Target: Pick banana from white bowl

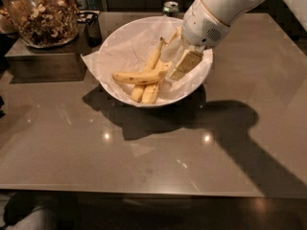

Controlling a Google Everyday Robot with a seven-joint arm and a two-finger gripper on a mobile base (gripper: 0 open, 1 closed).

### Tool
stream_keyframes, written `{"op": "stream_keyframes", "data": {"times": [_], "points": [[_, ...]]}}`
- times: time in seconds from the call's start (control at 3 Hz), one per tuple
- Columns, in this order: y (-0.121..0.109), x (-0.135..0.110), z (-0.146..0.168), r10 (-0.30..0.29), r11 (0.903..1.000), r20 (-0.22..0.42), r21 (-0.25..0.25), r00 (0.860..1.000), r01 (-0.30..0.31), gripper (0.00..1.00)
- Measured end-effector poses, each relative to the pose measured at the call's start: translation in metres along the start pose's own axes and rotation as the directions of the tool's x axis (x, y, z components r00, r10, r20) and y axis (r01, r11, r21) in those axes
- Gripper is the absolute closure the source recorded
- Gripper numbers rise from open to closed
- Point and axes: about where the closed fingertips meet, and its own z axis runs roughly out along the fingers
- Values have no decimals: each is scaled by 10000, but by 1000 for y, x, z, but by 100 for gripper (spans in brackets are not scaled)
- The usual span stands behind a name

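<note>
One glass jar point(42, 14) of snack mix far left. One white bowl point(189, 94), paper-lined, three bananas inside: the banana point(138, 76) lies crosswise over two straighter bananas point(149, 92). One can point(170, 7) behind. My gripper point(176, 60) is over the bowl's right side, fingers spread, holding nothing, just beside the banana's right end.

No text, label, brand, number or sign could be read anywhere. The can point(170, 7) behind the white bowl point(120, 42) showed its top and side, and the glass jar point(42, 14) carried no legible marking. The gripper point(170, 67) hung inside the bowl's right side, fingers apart, at the right end of the banana point(139, 76), its casing unlettered.
</note>
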Motion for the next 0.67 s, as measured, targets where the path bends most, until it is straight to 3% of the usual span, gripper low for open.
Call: {"op": "stream_keyframes", "data": {"times": [0.33,0.67], "points": [[-15,-8,20,-328,9990,262,-294,9991,335,38],[-27,-13,31,-550,9978,383,-353,9978,564,35]]}}
